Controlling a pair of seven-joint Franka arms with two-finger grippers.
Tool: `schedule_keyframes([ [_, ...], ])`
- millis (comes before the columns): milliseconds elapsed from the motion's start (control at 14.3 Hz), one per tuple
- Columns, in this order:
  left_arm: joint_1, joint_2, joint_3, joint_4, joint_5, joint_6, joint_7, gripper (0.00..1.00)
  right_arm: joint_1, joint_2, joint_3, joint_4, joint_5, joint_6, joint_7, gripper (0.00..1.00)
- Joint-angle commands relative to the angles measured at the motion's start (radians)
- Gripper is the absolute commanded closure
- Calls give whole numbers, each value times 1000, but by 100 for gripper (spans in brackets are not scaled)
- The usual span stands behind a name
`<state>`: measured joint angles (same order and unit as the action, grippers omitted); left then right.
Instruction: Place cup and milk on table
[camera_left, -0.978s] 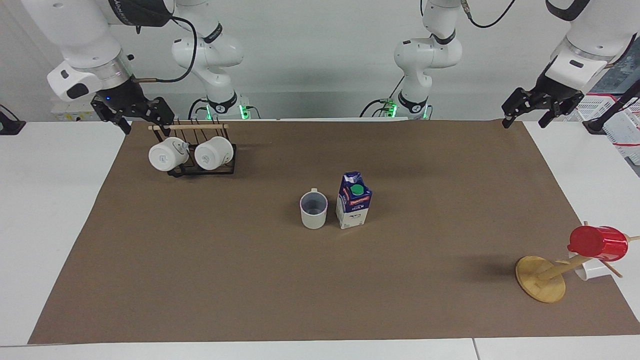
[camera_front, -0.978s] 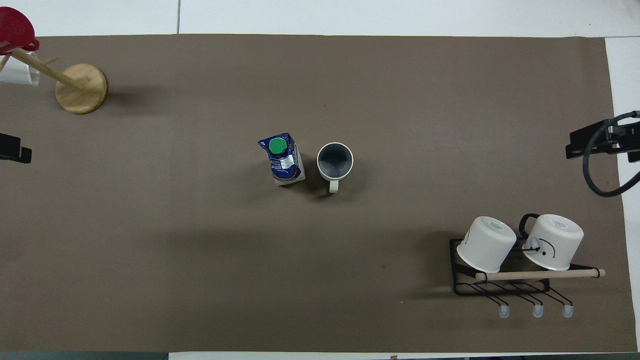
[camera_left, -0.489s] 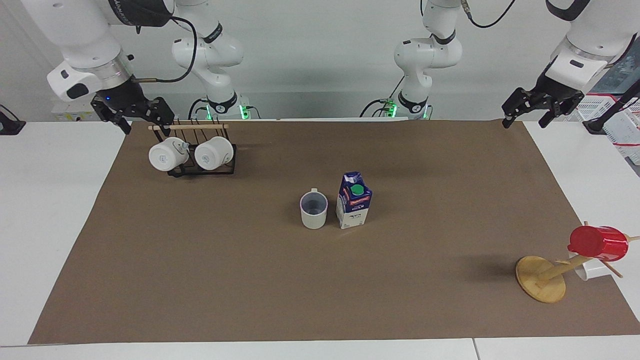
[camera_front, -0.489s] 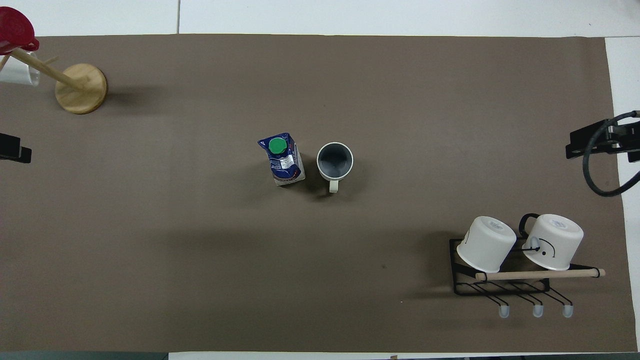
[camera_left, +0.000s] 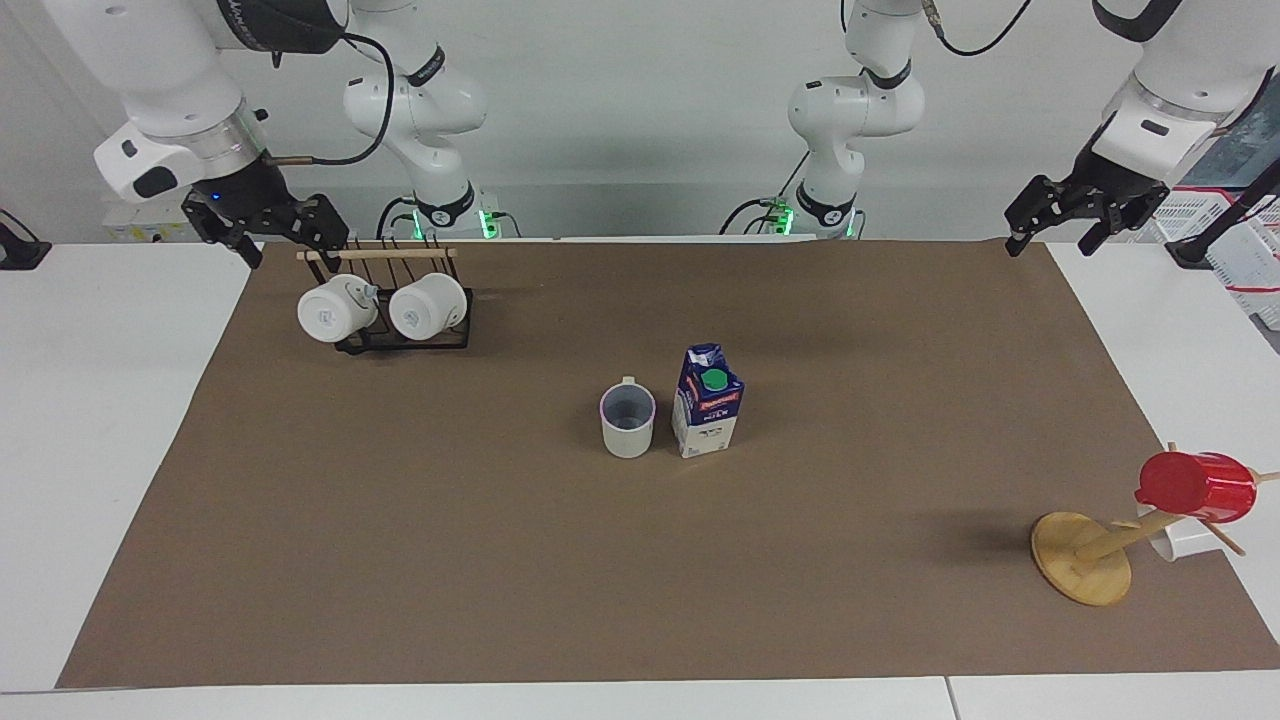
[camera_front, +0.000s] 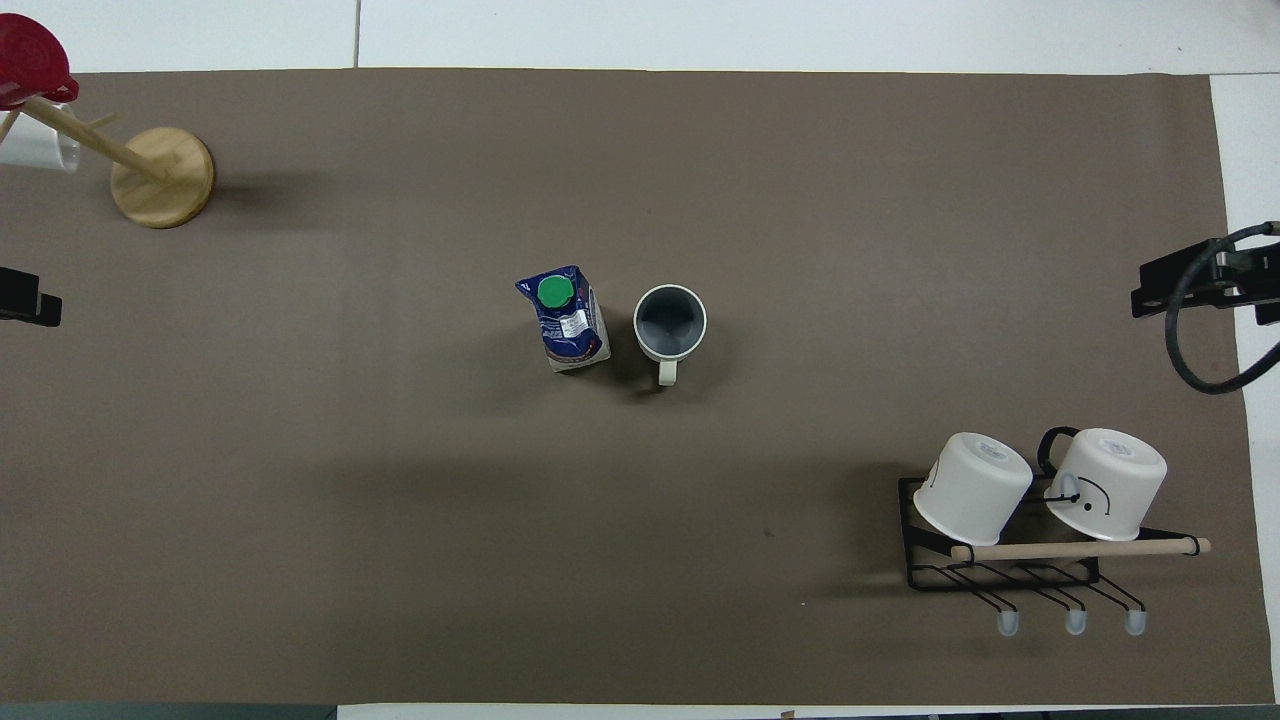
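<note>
No movement since before; both jaws parted, empty.

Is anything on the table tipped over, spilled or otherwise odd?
Nothing stands out. The cup and milk stand upright side by side mid-table, with no spill around them. Both grippers, left and right, hang empty at the table's ends.

A plain pale wall (camera_left: 640, 120) stands at the robots' end; a white slatted crate (camera_left: 1235, 250) sits beside the bench.
</note>
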<state>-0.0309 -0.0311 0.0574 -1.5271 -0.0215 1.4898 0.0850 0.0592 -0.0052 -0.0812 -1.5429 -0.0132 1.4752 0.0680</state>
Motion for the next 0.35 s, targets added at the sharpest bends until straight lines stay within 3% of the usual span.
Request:
schedule_keyframes([
  [0, 6, -6, -4, 1, -14, -14, 10, 0, -12, -22, 4, -28, 16, 17, 10, 0],
  [279, 6, -6, -4, -1, -14, -14, 10, 0, -9, -24, 6, -32, 16, 16, 7, 0],
])
